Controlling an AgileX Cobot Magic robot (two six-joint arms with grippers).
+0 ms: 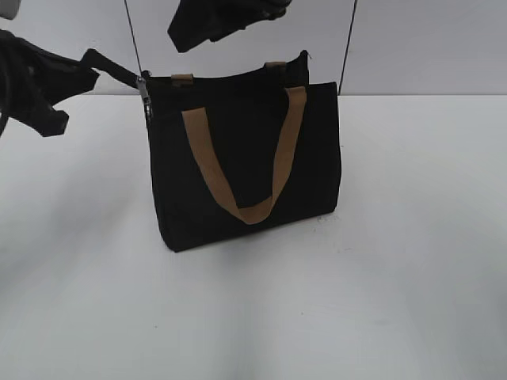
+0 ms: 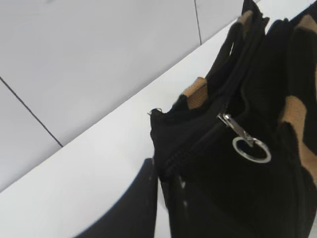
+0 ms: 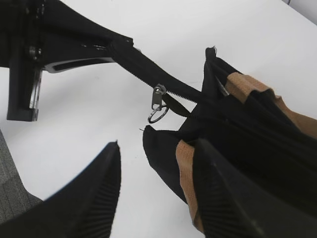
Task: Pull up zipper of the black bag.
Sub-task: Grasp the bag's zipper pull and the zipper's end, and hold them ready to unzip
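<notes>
Standing mid-frame on the white table (image 1: 396, 277), the black bag (image 1: 245, 182) has its zip tail pinched taut at upper left by the left gripper (image 1: 119, 73). At the left wrist, the zipper (image 2: 242, 136) sits at centre right, ring hanging. At the right wrist, the right gripper (image 3: 158, 193) gapes wide, empty, below the slider at the track's near end; closing likely remains. The track runs diagonally.
</notes>
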